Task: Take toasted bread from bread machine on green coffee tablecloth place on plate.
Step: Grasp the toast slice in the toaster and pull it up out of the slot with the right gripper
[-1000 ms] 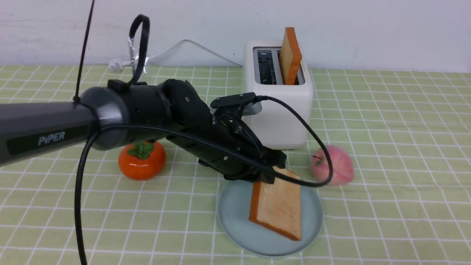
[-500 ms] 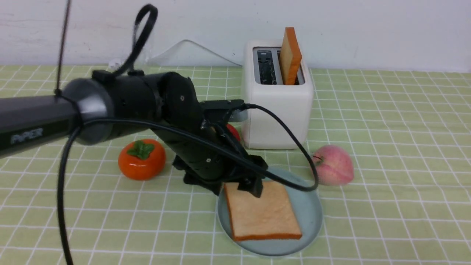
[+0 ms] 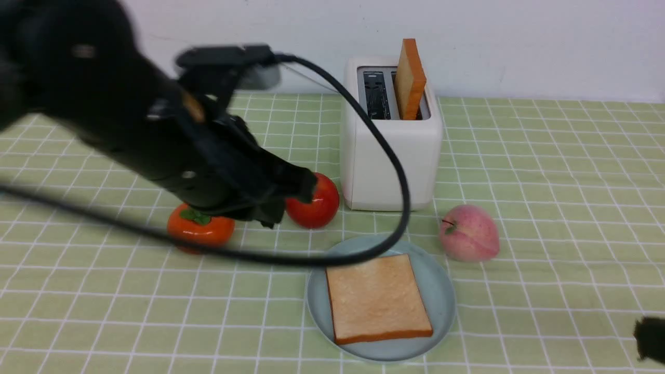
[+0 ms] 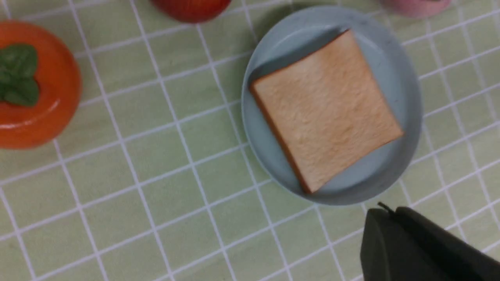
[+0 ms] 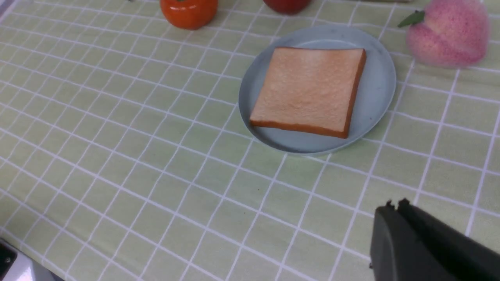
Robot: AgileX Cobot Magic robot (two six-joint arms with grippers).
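Toast slice (image 3: 378, 298) lies flat on plate (image 3: 442, 291), pale tan face up, orange-brown crust, nearer cam & right of L pincer (image 3: 288, 203), not touching it. 2nd slice (image 3: 410, 78) stands upright in toaster (image 3: 389, 161), beyond pincer. L pincer is blurred and grips nothing; spread can't tell. R pincer (image 3: 649, 340): can't tell.

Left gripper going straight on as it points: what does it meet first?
Likely the plate, then the toast. In the front view the left gripper overlaps the red fruit, so depth is unclear.

Red fruit (image 3: 313, 201) and peach (image 3: 469, 233) beside plate (image 3: 442, 291)
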